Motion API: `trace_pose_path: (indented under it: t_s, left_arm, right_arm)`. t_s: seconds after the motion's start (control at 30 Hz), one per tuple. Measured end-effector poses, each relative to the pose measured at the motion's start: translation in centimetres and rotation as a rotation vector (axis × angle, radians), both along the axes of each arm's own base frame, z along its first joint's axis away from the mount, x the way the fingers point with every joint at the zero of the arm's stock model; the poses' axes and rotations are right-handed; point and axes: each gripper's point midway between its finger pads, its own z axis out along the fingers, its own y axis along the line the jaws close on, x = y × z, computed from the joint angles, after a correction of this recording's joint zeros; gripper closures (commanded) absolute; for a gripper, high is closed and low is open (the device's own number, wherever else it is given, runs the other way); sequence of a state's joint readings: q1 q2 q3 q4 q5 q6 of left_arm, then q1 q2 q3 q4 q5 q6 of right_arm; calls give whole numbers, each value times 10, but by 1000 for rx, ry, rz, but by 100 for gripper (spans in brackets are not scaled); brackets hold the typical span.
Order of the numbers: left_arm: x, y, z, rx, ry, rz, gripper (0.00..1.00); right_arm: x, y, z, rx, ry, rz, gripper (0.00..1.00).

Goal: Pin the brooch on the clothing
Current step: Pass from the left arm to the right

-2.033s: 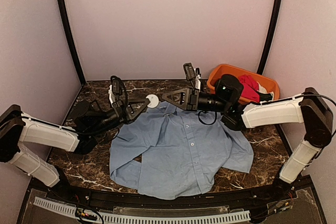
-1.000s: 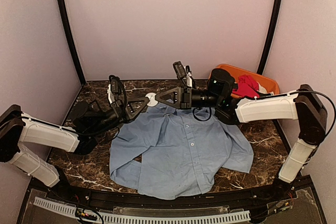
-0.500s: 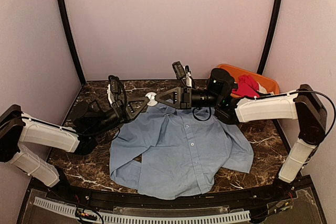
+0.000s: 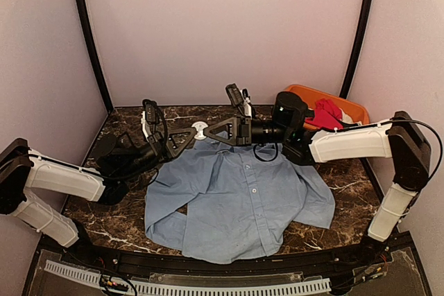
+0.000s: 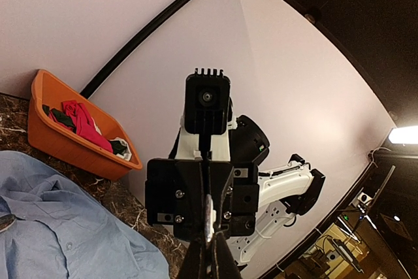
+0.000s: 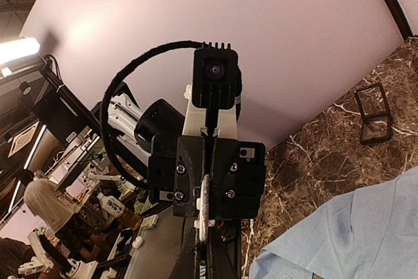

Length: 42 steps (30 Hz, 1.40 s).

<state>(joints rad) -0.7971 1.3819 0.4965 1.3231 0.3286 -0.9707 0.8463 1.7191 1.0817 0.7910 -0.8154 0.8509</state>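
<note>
The brooch (image 4: 200, 127) is a tiny round disc. From above it looks pale. It is up off the counter (image 4: 350, 178), just past the collar of the blue shirt (image 4: 243, 199). It sits between the tips of the two grippers.

I think the brooch is light, hard and thin. It could slip or flip over easily, and its pin is likely sharp. The best place to hold it is by the rim, so the back stays free for the cloth.

The shirt is thin and floppy and lies spread flat. I think it will bunch up when poked. One gripper may need to pinch the cloth near the collar or chest while the other pushes the pin in.

The left gripper (image 4: 189, 134) reaches in high from the left, and its fingers are nearly shut on the brooch. The right gripper (image 4: 210, 129) reaches in high from the right and points straight at the left one, tip to tip. Its fingers sit close at the far side of the brooch. I cannot tell if they are squeezing it. Each wrist camera looks right at the other gripper, with the brooch edge-on in the middle.

An orange tub (image 4: 347, 105) with red cloth (image 4: 327, 114) sits in the far right corner.
</note>
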Motion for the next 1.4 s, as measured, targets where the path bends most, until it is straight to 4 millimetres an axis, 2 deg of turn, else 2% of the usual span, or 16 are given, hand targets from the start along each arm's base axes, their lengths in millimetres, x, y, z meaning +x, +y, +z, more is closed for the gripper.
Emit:
trace_pose_path:
  t_s: [0.07,0.13,0.2,0.33,0.5,0.57,0.8,0.97,1.23,1.4]
  left_arm:
    - [0,0,0,-1,5,-2,77]
    - [-1,0,-2,0,9,-6,71]
    - [-3,-1,-1,2,5,-17,69]
    - [-11,-3,0,46,-15,-46,75]
    - [-21,-7,15,74,-72,-90,87]
    - [-23,-8,16,73,-75,-104,88]
    - [-19,-21,-2,59,-5,-168,92]
    - [-18,-23,-5,49,17,-186,92]
    - [-18,-22,-3,26,46,-201,87]
    - [-12,-29,-22,19,151,-235,86]
  right_arm:
    - [0,0,-1,-5,1,0,100]
    - [1,1,-4,-23,0,-2,100]
    - [2,2,-10,-56,3,-5,100]
    - [-1,0,-8,-103,-18,-7,100]
    - [-12,-7,9,-102,-64,1,100]
    - [-14,-8,12,-101,-74,3,100]
    - [-13,-9,3,-137,-55,0,100]
    - [-13,-10,-1,-152,-45,-1,100]
    - [-13,-10,1,-135,-57,-2,100]
    - [-9,-12,-10,-155,-40,-26,100]
